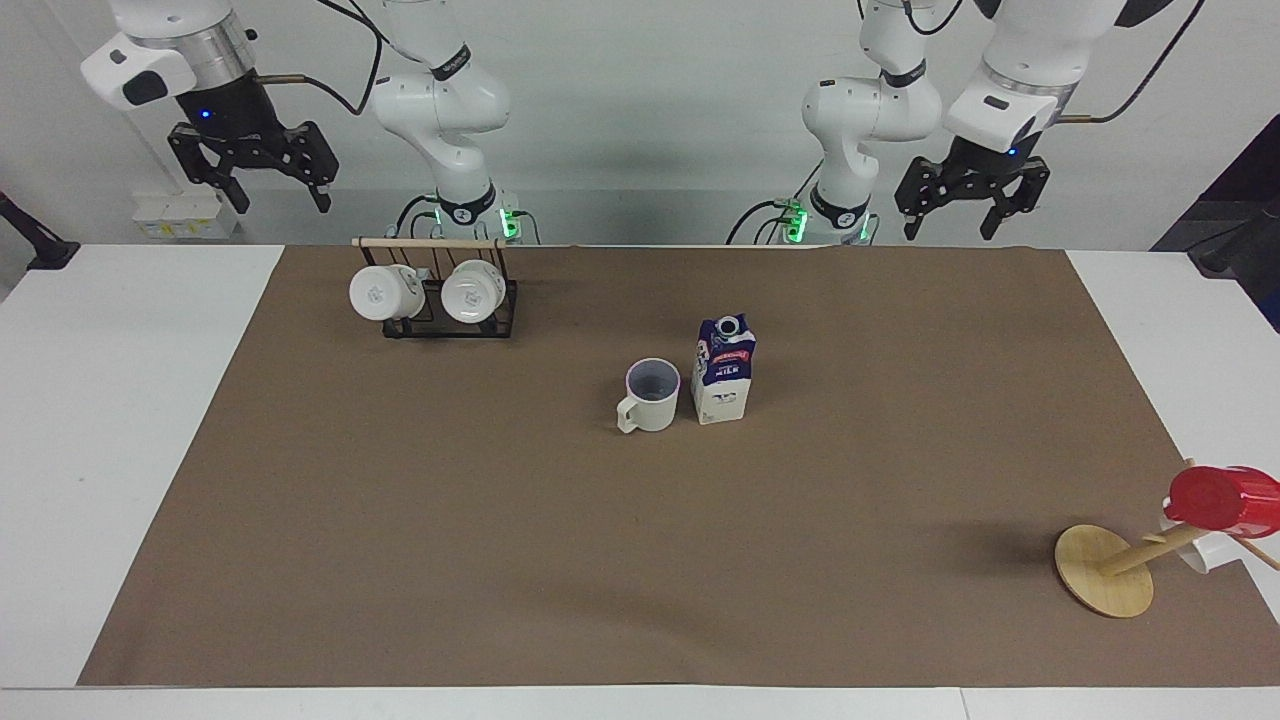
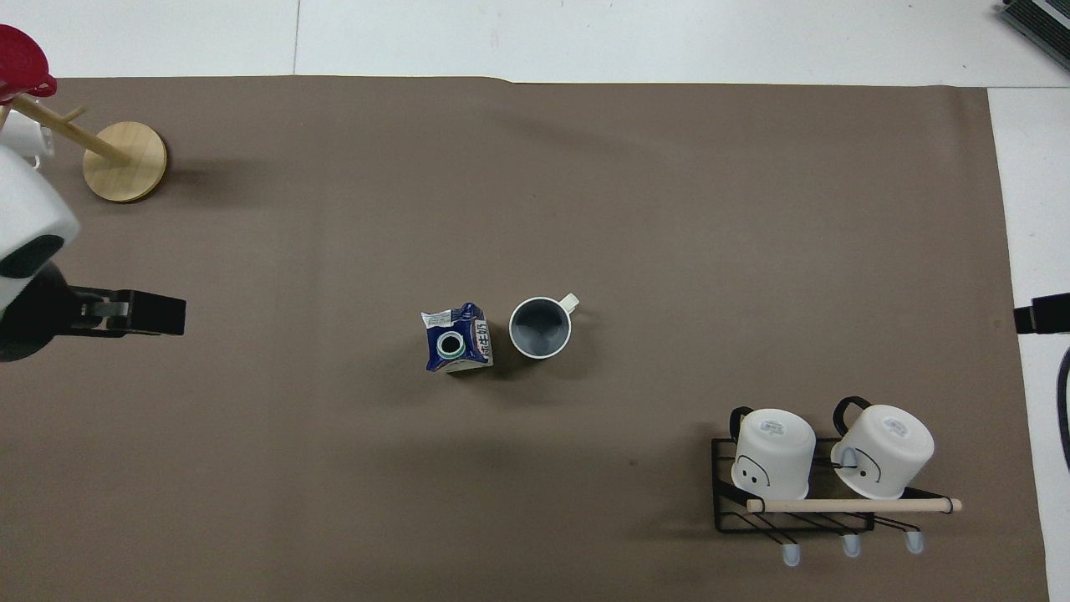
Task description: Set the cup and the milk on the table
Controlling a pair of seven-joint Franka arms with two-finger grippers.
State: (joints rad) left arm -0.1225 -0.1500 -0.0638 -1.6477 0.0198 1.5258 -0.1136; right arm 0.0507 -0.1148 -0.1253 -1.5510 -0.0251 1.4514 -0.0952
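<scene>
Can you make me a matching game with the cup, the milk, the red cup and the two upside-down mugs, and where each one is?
Things:
1. cup
2. milk
3. red cup
4. two white mugs

Places:
A. resting on the black wire rack
B. on the wooden stand
C. standing upright on the brown sheet, spout on top
D. standing on the brown sheet, handle pointing away from the robots

Pairs: 1-D, 2-C, 3-B, 4-A
</scene>
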